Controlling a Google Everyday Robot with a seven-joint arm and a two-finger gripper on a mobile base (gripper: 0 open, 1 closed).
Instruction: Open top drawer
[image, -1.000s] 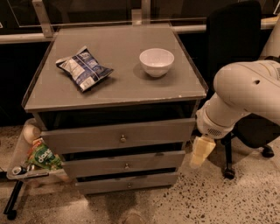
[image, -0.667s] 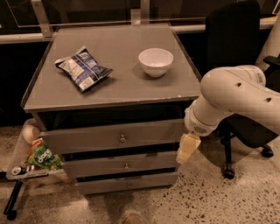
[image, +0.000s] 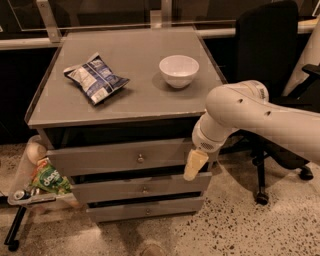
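Where the arm bends in from the right, gripper (image: 195, 165) points down at the right end of the top drawer (image: 110, 158) — its opening cannot be told — drawer long axis left-right, front facing camera, under the table (image: 150, 102) top, chip bag (image: 95, 77) and bowl (image: 178, 70) beyond.

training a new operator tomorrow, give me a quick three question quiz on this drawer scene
1. True or false: the pincer touches the knob of the top drawer.
2. What lies left of the white bowl on the cabinet top? A a snack bag, B a mug, C a bottle.
3. Fill in: the cabinet shows ___ drawer fronts.
Key: 1 false, the pincer hangs at the right end of the top drawer front, apart from the knob; 2 A; 3 three.
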